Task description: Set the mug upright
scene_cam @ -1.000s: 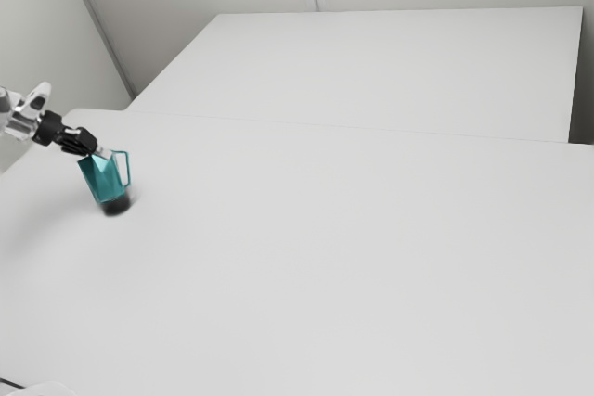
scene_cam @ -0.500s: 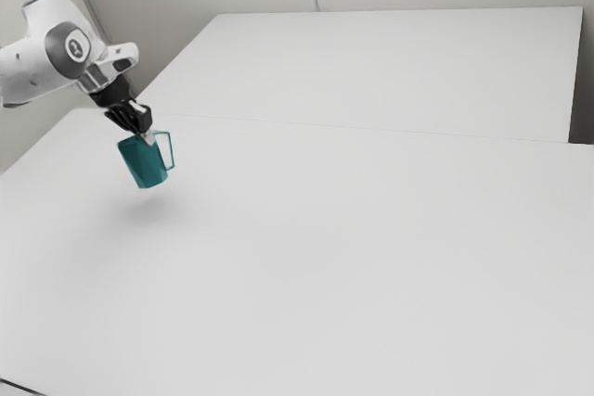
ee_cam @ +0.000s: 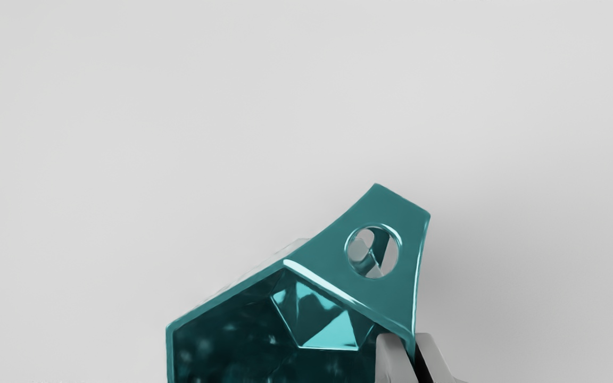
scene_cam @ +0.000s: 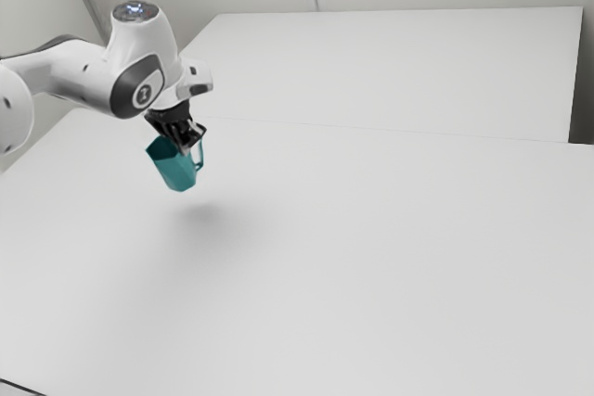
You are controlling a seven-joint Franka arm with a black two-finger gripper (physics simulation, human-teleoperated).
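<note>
My gripper (scene_cam: 192,139) is at the upper rim of the teal mug (scene_cam: 175,170), which hangs tilted above the table with its handle toward the exterior view's right. In the wrist view, the faceted mug (ee_cam: 333,255) has its open mouth facing the camera. There the gripper (ee_cam: 412,351) pinches the mug's wall near the handle, one finger inside the mouth and the other outside. The mug's base is hidden from the wrist camera.
A broad white table (scene_cam: 353,257) lies below the mug, whose soft shadow falls on it. Behind stands another white surface (scene_cam: 390,71). A thin dark cable (scene_cam: 20,386) crosses the near left corner of the exterior view.
Over the last second my hand has carried the mug toward the exterior view's right and up off the table. More of the arm has come into view, and the mug's tilt has shifted somewhat.
</note>
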